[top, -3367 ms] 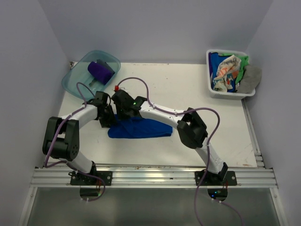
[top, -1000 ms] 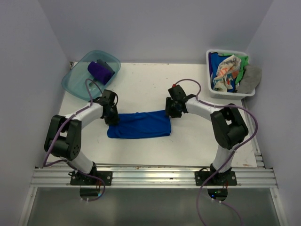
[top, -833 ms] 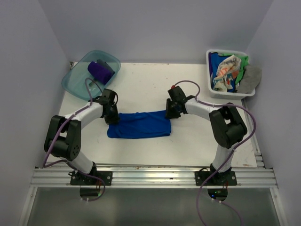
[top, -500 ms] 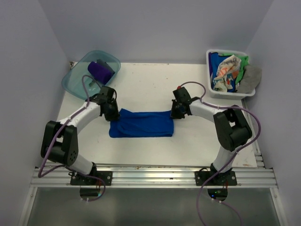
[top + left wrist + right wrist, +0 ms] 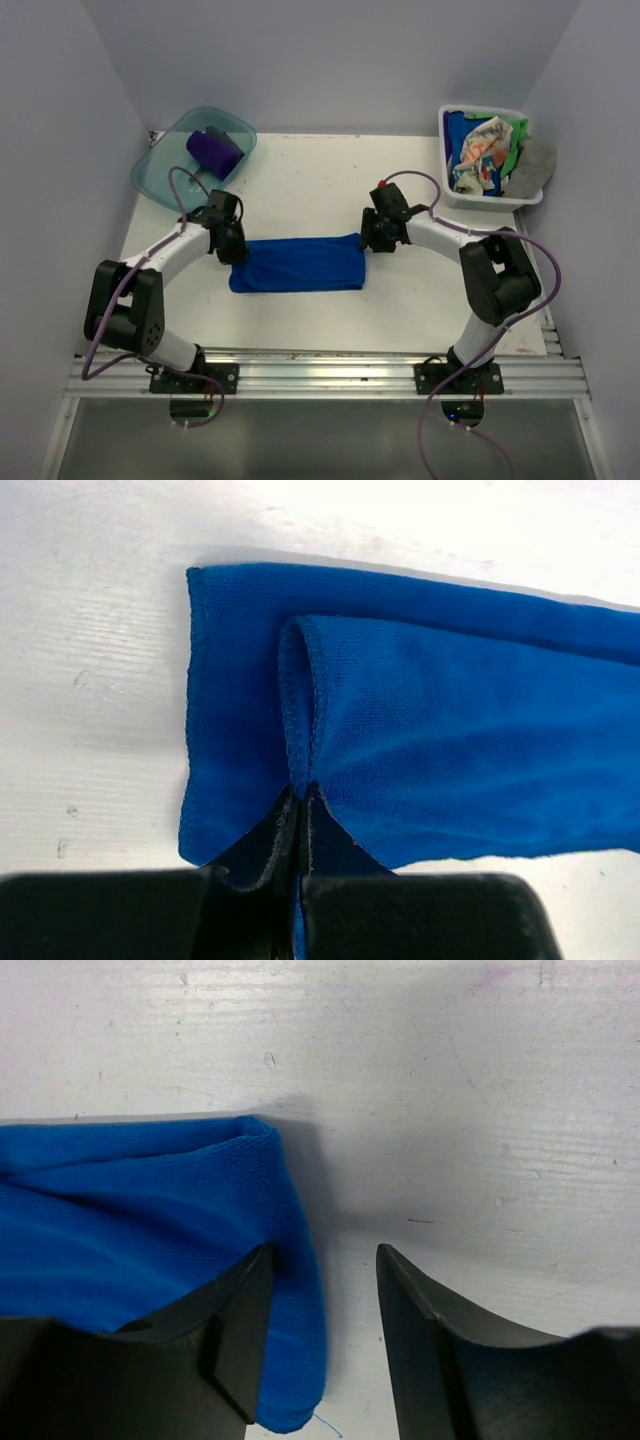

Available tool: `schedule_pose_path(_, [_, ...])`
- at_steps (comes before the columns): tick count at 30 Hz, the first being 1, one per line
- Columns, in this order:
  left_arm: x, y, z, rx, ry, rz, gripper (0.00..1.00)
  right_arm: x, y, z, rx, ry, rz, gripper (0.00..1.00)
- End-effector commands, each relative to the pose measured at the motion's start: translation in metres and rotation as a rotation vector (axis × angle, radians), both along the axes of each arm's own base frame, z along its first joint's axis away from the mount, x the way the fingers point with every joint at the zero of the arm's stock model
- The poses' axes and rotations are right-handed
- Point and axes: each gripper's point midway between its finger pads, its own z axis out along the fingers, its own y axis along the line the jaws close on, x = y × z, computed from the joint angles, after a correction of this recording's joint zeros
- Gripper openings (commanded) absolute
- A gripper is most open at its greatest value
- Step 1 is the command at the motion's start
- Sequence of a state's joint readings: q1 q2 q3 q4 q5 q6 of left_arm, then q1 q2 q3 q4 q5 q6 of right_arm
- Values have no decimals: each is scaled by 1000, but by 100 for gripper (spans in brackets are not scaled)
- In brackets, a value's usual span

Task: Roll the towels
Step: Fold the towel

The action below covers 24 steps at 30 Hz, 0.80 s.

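Pinching a fold of the royal blue towel (image 5: 450,740) in the clenched left claw (image 5: 300,788); hovering the released right claw (image 5: 325,1252), jaws apart, over its other end. Beyond the left claw, cradling a purple towel (image 5: 213,152) in the teal tub (image 5: 160,170); beyond the right, heaping crumpled towels (image 5: 482,150) in the white basket (image 5: 480,201).

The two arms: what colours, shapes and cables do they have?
The left arm and right arm have white links and black joints. A purple cable loops along each. Their fingers are black and wedge-shaped. A red spot sits by the right wrist.
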<state>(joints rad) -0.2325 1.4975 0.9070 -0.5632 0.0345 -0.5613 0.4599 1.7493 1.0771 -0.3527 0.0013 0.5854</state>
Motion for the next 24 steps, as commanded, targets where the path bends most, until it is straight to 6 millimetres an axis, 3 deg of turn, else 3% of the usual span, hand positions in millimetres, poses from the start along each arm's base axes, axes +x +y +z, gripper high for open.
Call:
schedule_pose_path(1, [11, 13, -8, 47, -27, 48, 0, 2, -2, 3, -20, 0, 13, 51])
schedule_pose_path(6, [13, 10, -8, 34, -24, 42, 0, 5, -2, 10, -15, -21, 16, 52])
schedule_pose_path(9, [14, 10, -6, 36, -30, 39, 0, 8, 5, 9, 17, -22, 27, 48])
schedule_pose_path(17, [14, 10, -7, 36, -24, 38, 0, -1, 30, -9, 135, 45, 82, 38])
schedule_pose_path(19, [14, 9, -7, 35, -22, 34, 0, -3, 32, -12, 159, 45, 78, 31])
schedule_pose_path(20, [13, 9, -8, 35, -21, 34, 0, -5, 29, -12, 152, 43, 60, 16])
schedule_pose_path(22, [13, 8, -7, 33, -22, 28, 0, -3, 23, -8, 132, 21, 31, 3])
schedule_pose_path(24, [13, 6, -4, 31, -30, 21, 0, -1, 7, -2, 87, -9, -15, 0])
